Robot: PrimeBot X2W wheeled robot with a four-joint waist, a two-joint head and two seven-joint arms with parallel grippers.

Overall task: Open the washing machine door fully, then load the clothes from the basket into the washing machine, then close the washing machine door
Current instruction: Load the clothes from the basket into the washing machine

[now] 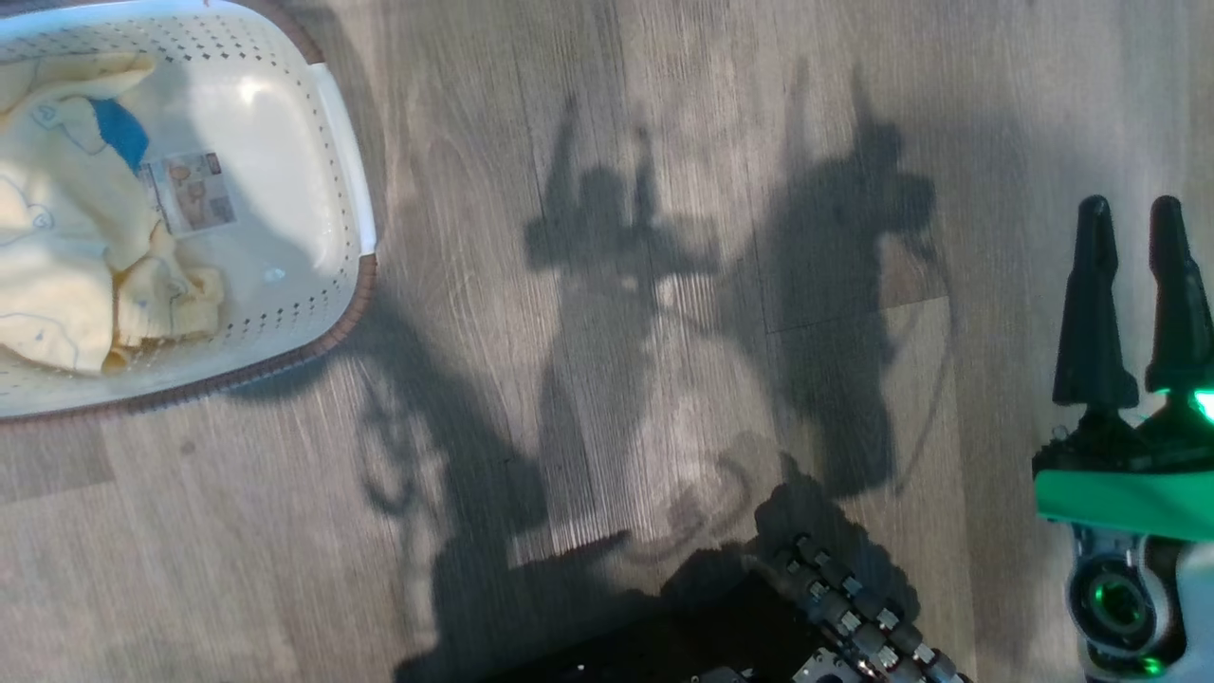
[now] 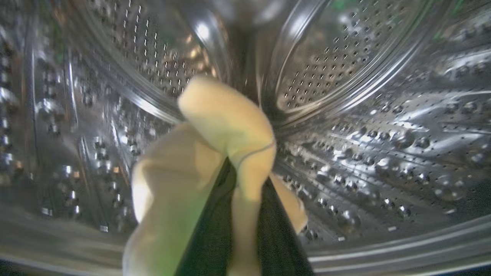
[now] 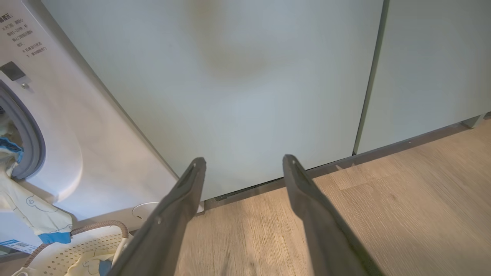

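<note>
Left gripper (image 2: 242,180) clamped on yellow garment (image 2: 222,115), deep inside drum (image 2: 383,153). Right gripper (image 3: 243,159) spread wide, empty, above floor (image 1: 664,142). More clothes (image 1: 57,275) heaped at left end of basket (image 1: 334,190); one piece (image 3: 27,209) hangs out of washer (image 3: 76,134) mouth

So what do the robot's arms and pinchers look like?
The right gripper has two long black fingers, narrow at the tips and flared at the base. Behind them sits a bright green band with a glowing green light, then a pale wrist with a round dark ring lit green.
</note>
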